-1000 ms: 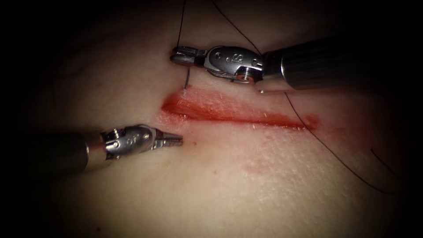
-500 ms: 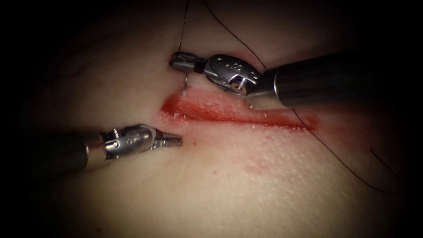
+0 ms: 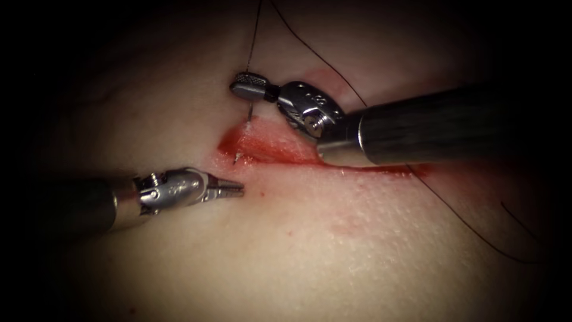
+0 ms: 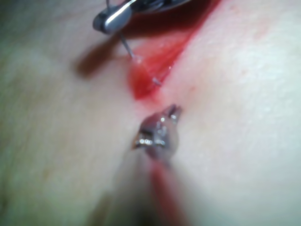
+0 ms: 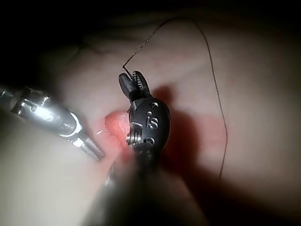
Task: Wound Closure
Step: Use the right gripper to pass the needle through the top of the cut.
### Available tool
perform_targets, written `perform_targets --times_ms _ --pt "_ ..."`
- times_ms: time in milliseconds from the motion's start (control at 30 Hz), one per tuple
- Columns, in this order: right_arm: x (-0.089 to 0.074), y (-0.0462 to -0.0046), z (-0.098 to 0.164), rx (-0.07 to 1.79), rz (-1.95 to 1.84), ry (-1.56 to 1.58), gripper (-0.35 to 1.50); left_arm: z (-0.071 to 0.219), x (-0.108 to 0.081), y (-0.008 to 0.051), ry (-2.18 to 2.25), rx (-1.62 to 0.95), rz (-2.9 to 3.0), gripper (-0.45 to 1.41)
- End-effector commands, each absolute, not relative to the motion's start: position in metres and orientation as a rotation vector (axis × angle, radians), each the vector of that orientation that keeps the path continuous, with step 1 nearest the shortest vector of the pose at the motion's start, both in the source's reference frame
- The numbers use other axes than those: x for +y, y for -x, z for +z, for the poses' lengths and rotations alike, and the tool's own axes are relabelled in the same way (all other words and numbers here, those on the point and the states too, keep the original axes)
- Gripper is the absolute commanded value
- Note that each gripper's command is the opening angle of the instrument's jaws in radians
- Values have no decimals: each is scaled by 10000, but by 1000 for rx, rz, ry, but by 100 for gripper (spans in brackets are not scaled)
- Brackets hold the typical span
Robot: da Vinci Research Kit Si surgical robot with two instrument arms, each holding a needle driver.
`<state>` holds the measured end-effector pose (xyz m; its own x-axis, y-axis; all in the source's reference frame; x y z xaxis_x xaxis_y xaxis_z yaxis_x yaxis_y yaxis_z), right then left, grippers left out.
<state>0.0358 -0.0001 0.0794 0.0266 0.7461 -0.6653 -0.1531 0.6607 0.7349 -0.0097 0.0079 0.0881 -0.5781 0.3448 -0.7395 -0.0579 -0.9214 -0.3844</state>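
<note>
Driving needle (image 3: 249, 111), right pincer (image 3: 240, 87)

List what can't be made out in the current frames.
- Needle: its middle is buried in the tissue; endoscope view shows a stretch under the right hand and a tip in the cut.
- Thread: cut off by the endoscope view's upper edge; the right shaft covers part of it.
- Cut: the right shaft hides its middle.
- Left hand: blurred in the left wrist view; it holds nothing.
</note>
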Motion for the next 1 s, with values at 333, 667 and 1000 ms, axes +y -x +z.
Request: perform_targets --times_ms 333,667,1000 --pt "-48 -372 816 1291 847 -857 -35 889 81 84 1265 -451 2590 -35" --pt "-71 -378 809 1204 892 -1018 -35 889 82 78 1259 -449 2597 -35" --pt "-73 -345 806 1055 887 -886 -35 888 82 78 1251 -448 2602 -35"
